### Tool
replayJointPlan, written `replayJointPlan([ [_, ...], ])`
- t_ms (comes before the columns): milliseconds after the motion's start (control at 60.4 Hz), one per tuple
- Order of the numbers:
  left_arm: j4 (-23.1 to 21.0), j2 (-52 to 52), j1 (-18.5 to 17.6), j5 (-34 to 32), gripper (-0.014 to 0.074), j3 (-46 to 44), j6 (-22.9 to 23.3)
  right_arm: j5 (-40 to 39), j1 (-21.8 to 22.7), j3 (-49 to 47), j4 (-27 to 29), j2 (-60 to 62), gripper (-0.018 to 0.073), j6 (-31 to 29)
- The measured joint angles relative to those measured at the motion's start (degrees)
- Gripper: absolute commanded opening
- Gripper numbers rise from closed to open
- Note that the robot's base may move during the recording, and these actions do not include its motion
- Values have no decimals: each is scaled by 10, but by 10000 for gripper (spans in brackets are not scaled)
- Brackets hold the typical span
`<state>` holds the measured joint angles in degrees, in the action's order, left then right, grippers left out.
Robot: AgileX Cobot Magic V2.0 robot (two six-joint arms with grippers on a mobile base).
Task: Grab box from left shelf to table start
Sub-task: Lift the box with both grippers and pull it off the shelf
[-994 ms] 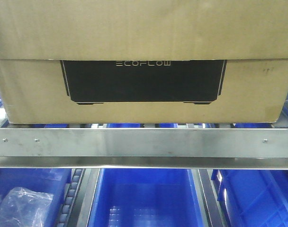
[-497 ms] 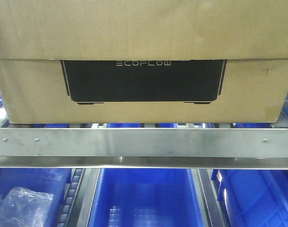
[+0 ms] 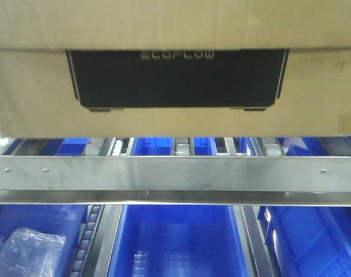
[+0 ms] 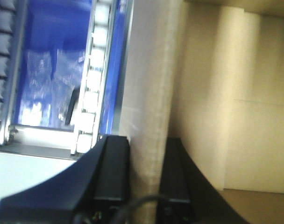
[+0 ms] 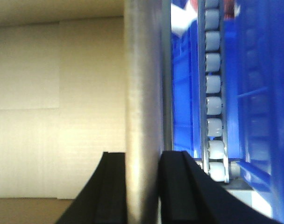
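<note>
Front-facing view: the box [image 3: 37, 98] is up just above the roller shelf, with a claw on each side wall.

The brown carton fills the whole top of the front shot, black ECOFLOW panel [image 3: 175, 81] facing the camera. Its bottom edge sits above the silver front rail [image 3: 250, 173], and the roller tracks [image 3: 183, 147] show in the strip between them. Can't say for sure if it's touching the rollers. Blue bins [image 3: 175, 242] are underneath the rail, and one on the left has a clear plastic bag [image 3: 25, 251] in it. On the left wrist cam, the left gripper [image 4: 145, 139] is pinched narrow on a cardboard wall, one black finger outside and one inside the box. The right gripper [image 5: 143, 154] has the same grip on the opposite wall, with rollers and blue plastic just beside it.
</note>
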<state>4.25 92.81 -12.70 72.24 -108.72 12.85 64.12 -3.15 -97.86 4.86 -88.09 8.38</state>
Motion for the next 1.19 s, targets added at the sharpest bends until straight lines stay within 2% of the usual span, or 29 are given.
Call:
replayJointPlan([
  [215, 0, -65, -5, -9, -85, 70, 0, -21, -1, 81, 3, 70, 26, 0],
  [464, 2, -170, -22, -64, -85, 190, 5, -47, -1, 165, 4, 161, 26, 1],
  [696, -4, -278, -24, -120, -85, 305, 8, -61, -2, 231, 10, 254, 26, 1],
  [862, -10, -362, -25, -138, -85, 372, 10, -61, -6, 266, 18, 320, 26, 1],
  [1193, -10, -468, -25, -143, -85, 397, 3, -40, -6, 296, 41, 423, 26, 1],
])
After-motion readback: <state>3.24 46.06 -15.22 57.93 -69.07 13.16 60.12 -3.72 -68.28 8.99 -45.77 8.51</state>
